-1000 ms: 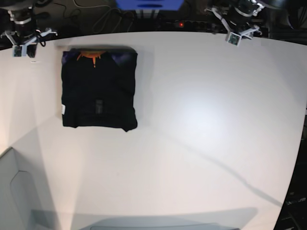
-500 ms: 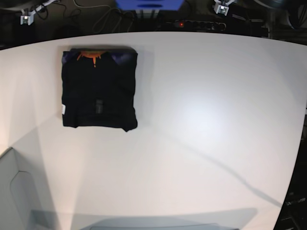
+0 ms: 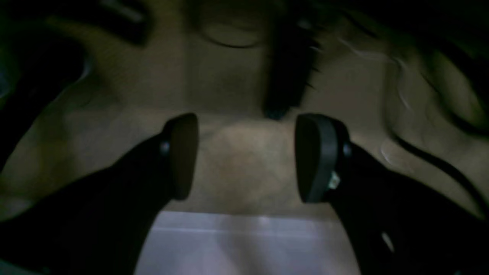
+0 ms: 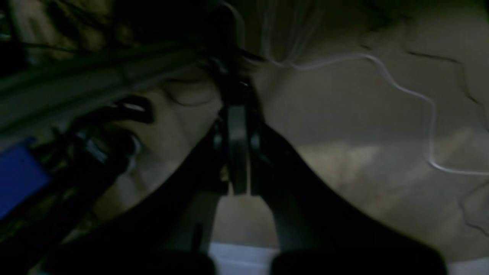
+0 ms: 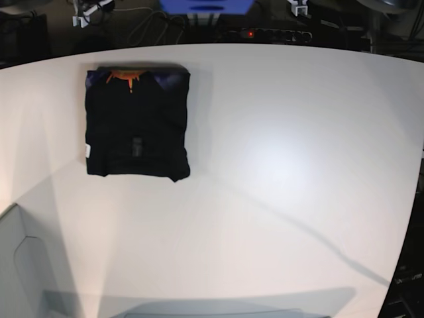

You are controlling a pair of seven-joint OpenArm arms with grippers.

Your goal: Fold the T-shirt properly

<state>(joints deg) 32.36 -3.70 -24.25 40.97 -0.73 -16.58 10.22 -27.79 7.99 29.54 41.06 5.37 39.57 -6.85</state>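
Observation:
The black T-shirt (image 5: 136,122) lies folded into a neat rectangle at the table's far left, with its orange label (image 5: 121,77) showing at the far edge and a small white tag (image 5: 87,152) on its left side. No gripper is near it. My left gripper (image 3: 247,137) is open with nothing between its dark pads (image 3: 182,156), and it hangs over the floor past the table edge (image 3: 237,244). My right gripper (image 4: 237,126) is shut and empty, also beyond the table edge (image 4: 244,259). The base view shows only small white bits of the arms along its top edge.
The white table (image 5: 278,199) fills the base view. Behind its far edge sit a blue box (image 5: 205,6), a power strip (image 5: 265,33) and cables. A pale cable (image 4: 401,89) snakes across the floor in the right wrist view.
Both arms have pulled back behind the table's far edge and nearly left the base view. The folded T-shirt has not moved.

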